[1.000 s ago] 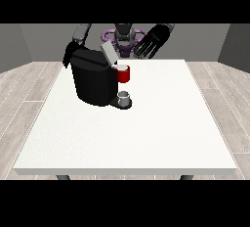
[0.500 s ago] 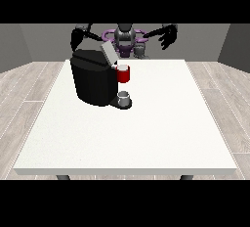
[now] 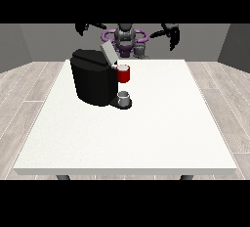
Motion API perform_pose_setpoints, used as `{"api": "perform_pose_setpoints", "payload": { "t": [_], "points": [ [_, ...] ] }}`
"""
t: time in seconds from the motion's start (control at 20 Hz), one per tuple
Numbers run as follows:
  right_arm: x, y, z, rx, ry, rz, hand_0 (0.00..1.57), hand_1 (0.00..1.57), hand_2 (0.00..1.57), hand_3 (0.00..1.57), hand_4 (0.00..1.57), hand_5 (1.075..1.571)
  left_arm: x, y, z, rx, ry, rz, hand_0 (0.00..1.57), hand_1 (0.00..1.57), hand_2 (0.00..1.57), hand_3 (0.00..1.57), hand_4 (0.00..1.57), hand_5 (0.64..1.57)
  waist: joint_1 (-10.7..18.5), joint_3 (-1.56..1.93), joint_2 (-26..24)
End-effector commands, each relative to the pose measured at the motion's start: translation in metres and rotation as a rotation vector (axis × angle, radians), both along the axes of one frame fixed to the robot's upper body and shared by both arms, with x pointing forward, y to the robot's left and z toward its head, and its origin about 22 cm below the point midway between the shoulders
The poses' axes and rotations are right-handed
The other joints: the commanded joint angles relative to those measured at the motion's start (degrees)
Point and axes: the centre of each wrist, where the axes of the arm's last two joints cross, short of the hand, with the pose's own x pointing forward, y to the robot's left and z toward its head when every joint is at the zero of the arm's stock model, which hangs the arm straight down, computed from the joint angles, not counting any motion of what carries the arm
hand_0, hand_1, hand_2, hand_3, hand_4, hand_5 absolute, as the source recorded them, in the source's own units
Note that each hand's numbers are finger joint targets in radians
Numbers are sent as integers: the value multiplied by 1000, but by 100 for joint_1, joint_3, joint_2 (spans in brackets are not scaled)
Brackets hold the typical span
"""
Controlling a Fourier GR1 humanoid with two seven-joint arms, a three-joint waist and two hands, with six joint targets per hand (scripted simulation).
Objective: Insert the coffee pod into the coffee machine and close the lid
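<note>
- The coffee machine (image 3: pixel 93 81) stands on the white worktop (image 3: pixel 146 133), toward the far edge at the view's left, with its lid (image 3: pixel 108 52) tilted up and open.
- A red, cup-shaped piece (image 3: pixel 123 73) sits at the machine's front, just above a small grey cup (image 3: pixel 124 96) on the machine's base; it may be the coffee pod or the brew head, and which of the two I cannot tell.
- The robot hand at the view's left (image 3: pixel 82 27) is raised high and out to the side, well apart from the machine; it holds nothing visible, but how its fingers lie cannot be made out.
- The robot hand at the view's right (image 3: pixel 172 34) is likewise lifted and spread away from the worktop, fingers hanging relaxed and grasping nothing.
- Judging by the open lid and the empty hands, the step in hand looks like closing the lid (assuming the pod is already seated, which is hidden from here).
- The next move calls for the nearer hand, at the view's left, to come down behind the raised lid and press it forward and down until it lies flat on the machine, without nudging the body sideways.
</note>
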Motion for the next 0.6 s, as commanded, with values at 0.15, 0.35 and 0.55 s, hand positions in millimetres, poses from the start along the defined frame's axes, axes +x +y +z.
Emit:
{"api": "perform_pose_setpoints", "payload": {
  "t": [0.15, 0.35, 0.55],
  "points": [
    [20, -18, 6, 19, 25, -55, 0, 0, 0, 0, 0, 1571, -9, -16, 6, -61, -39, 2, 0, 0, 0, 0, 429, 1571, 375, 4, 285],
    [40, -32, 36, 67, -21, -65, 0, 0, 0, 0, 0, 1571, -6, 5, 24, -65, -105, -11, 0, 0, 0, 0, 360, 1571, 518, 3, 715],
    [45, -31, 23, 162, 48, -79, 0, 0, 0, 0, 92, 1571, -3, -20, 40, -83, -99, -9, 0, 0, 0, 0, 366, 1571, 617, 4, 734]
  ]
}}
